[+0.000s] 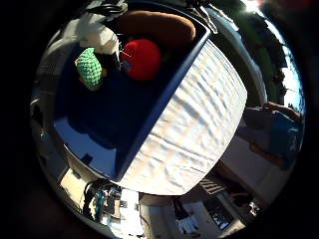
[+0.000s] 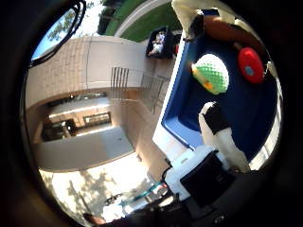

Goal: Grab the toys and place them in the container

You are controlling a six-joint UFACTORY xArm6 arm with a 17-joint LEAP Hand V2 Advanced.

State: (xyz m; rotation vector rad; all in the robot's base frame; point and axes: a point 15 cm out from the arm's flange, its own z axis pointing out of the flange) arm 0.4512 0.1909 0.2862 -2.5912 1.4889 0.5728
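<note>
A blue container (image 1: 164, 99) lies close under my palm, on a table with a white cloth (image 1: 199, 129). Inside it are a green knitted toy (image 2: 210, 73), a red round toy (image 1: 142, 59) and a brown toy (image 1: 159, 27) against the far wall. My right hand (image 2: 220, 135) hovers over the container. One white and black finger (image 2: 215, 120) reaches out fairly straight over the blue floor, and another (image 1: 102, 37) shows beside the green toy. In the thumb side view the green toy lies apart from both fingers, and it sits between them.
The white cloth runs along one side of the container to the table's edge. Beyond the table are paved ground, a metal railing (image 2: 137, 82), a building wall and a black crate (image 2: 161, 42) with items in it.
</note>
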